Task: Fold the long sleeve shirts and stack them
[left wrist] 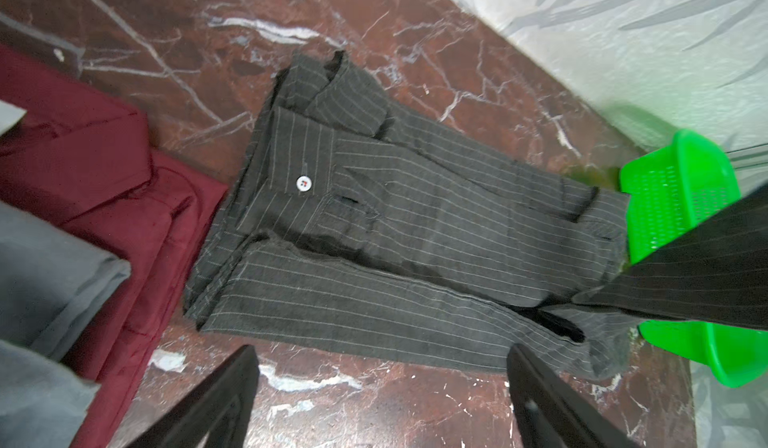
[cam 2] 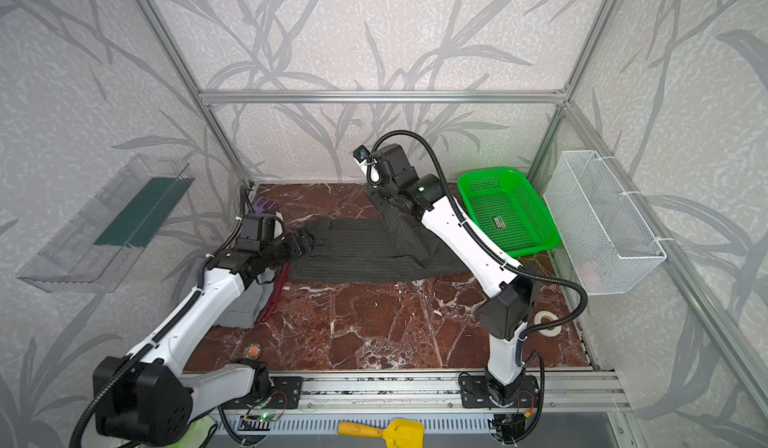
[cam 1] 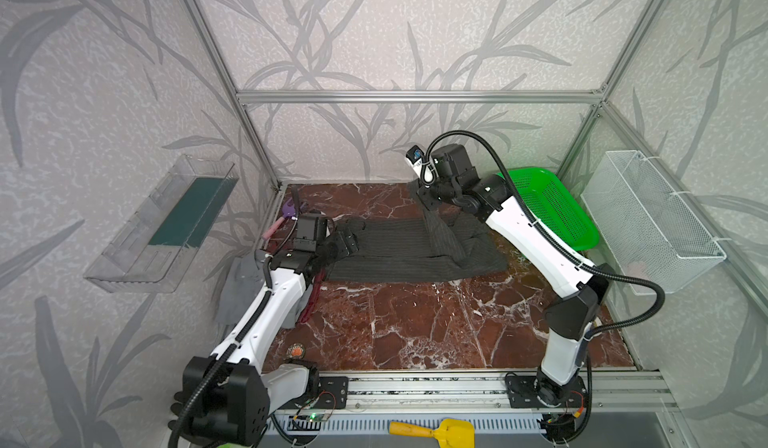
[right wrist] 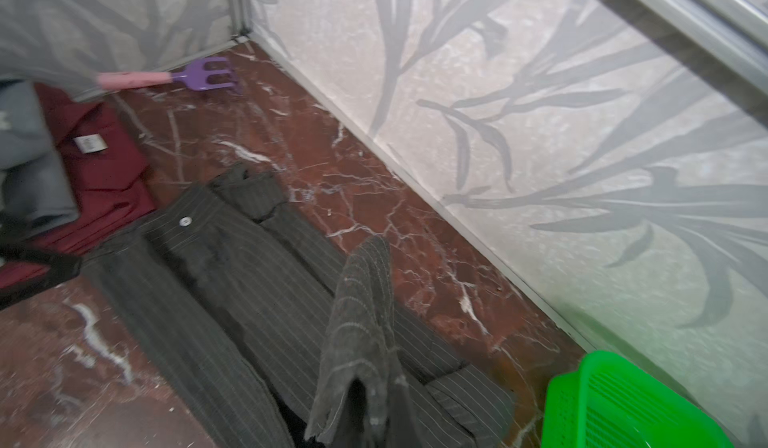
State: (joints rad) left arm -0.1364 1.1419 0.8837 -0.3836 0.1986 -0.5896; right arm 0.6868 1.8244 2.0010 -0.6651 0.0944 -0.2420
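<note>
A dark charcoal pinstriped long sleeve shirt (cam 1: 395,254) (cam 2: 353,254) (left wrist: 374,238) (right wrist: 199,292) lies flat across the back of the marble table. My right gripper (cam 1: 428,204) (cam 2: 380,202) (right wrist: 386,404) is shut on a strip of its cloth, which hangs raised above the shirt's right part. My left gripper (cam 1: 351,238) (cam 2: 305,240) (left wrist: 381,352) hovers open at the shirt's left end with nothing between its fingers. A mid-grey shirt (cam 1: 241,288) (left wrist: 41,267) lies on a dark red shirt (cam 2: 276,296) (left wrist: 95,167) under the left arm.
A green basket (cam 1: 557,213) (cam 2: 511,213) sits at the back right, close to the pinstriped shirt's end. A white wire basket (cam 1: 648,217) hangs on the right wall, a clear tray (cam 1: 162,225) on the left. A purple rake (right wrist: 208,73) lies in the back left corner.
</note>
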